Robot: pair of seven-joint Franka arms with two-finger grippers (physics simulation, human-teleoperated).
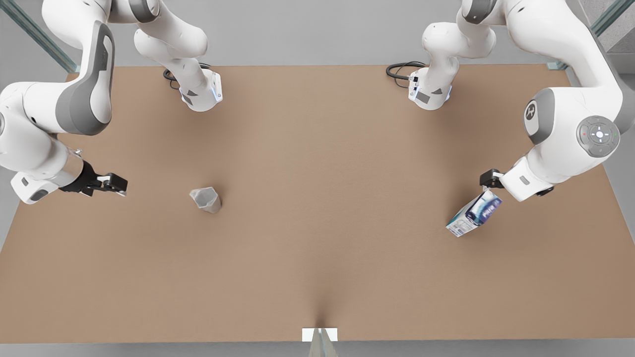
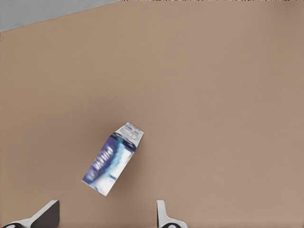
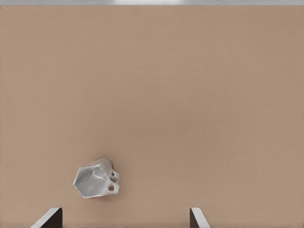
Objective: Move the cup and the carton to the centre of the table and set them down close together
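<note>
Both my grippers hang open over bare brown table (image 1: pixel 317 258).
My left gripper (image 1: pixel 488 181) sits just beside the tilted carton (image 1: pixel 474 214); my right gripper (image 1: pixel 111 184) near the cup (image 1: pixel 206 199), well apart, grey floor beyond.

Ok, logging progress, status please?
Left claw open beside carton. Right claw open, short of cup. Both still off-centre on table.
</note>
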